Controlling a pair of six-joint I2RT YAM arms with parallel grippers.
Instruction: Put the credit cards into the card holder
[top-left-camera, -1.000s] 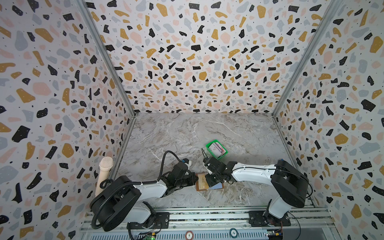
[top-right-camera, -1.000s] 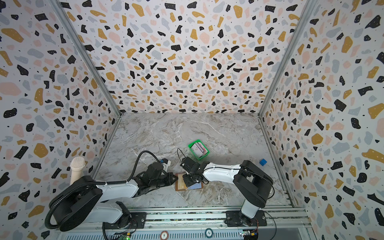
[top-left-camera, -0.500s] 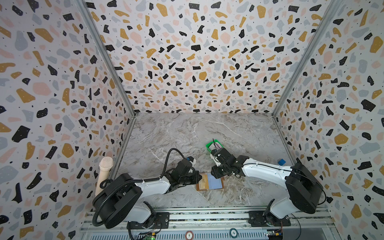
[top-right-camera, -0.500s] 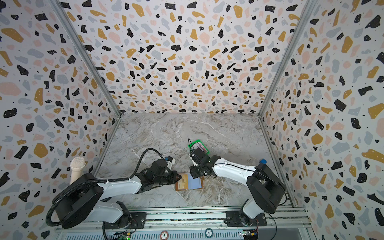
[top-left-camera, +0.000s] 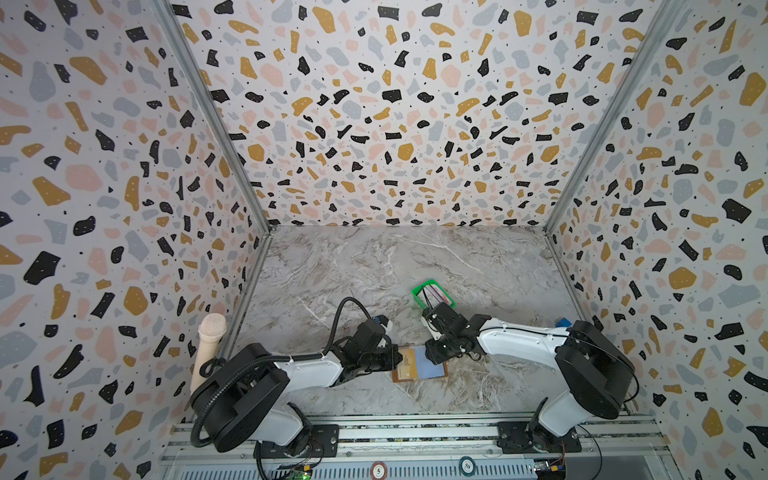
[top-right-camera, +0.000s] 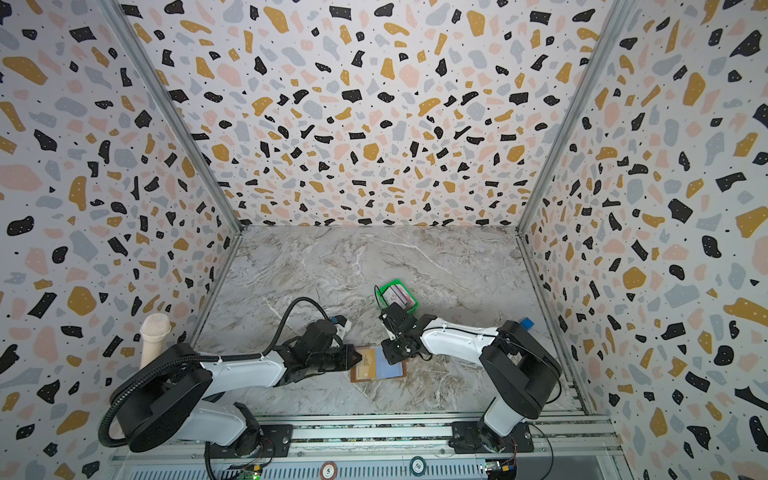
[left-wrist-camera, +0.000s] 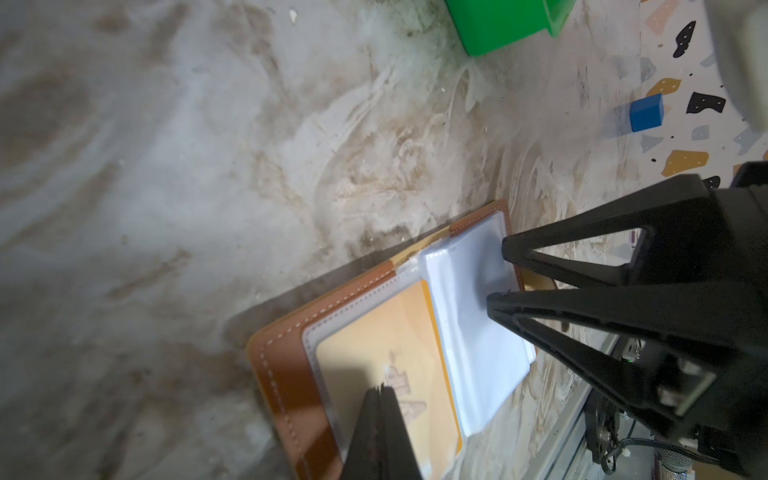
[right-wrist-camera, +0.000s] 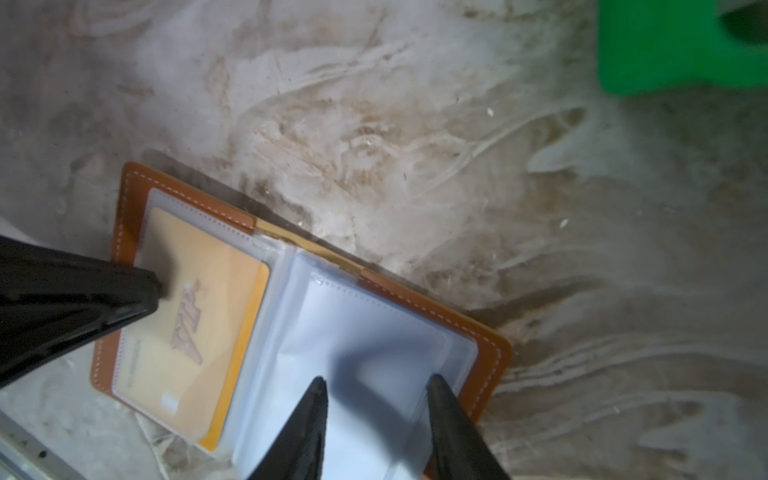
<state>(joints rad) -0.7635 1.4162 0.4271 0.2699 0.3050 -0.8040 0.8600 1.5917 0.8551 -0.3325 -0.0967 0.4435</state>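
The card holder (top-left-camera: 419, 366) lies open on the table (top-left-camera: 332, 266). The left hand (left-wrist-camera: 380, 390), shut and empty, presses its left page. The right hand (right-wrist-camera: 376, 384), part open and empty, hovers over its right page. Beyond it, nearer the right hand, the credit cards (top-left-camera: 435, 293) sit in a green tray (top-left-camera: 417, 291).

Landmark: the card holder (top-left-camera: 417, 368) lies open on the table (top-left-camera: 374, 266), near the front edge.
Behind it, slightly right, apart: the tray (top-left-camera: 415, 292), with the credit cards (top-left-camera: 436, 293) in it.
Far right of it: the cube (top-left-camera: 563, 322), by the side wall.
In its left page: a single card (right-wrist-camera: 199, 324).
At its left page: the left gripper (left-wrist-camera: 382, 390).
Over its right page: the right gripper (left-wrist-camera: 496, 272).
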